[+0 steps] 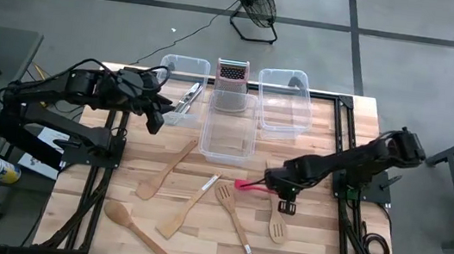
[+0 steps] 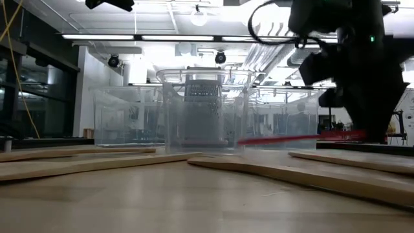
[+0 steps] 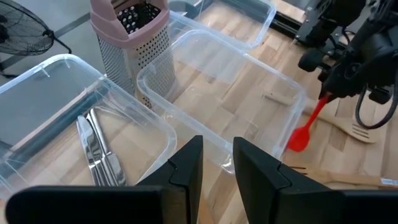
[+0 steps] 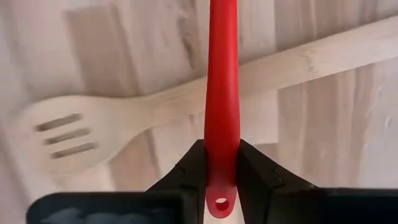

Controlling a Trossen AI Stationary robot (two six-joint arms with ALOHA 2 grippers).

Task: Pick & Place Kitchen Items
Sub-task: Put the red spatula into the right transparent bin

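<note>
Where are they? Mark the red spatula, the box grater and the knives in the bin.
red spatula (image 4: 222,93), right wrist view, mid-handle.
box grater (image 3: 134,53), left wrist view, perforated side.
knives (image 3: 96,152), left wrist view, blades.

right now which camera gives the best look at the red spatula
The left wrist view: the whole red spatula shows, hanging from the right gripper. The right wrist view shows only its clamped handle, the high view a small pink streak, the low view a blurred red line.

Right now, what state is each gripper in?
Left gripper: slightly open, empty, over the clear bin holding metal cutlery.
Right gripper: shut on the red spatula.
</note>
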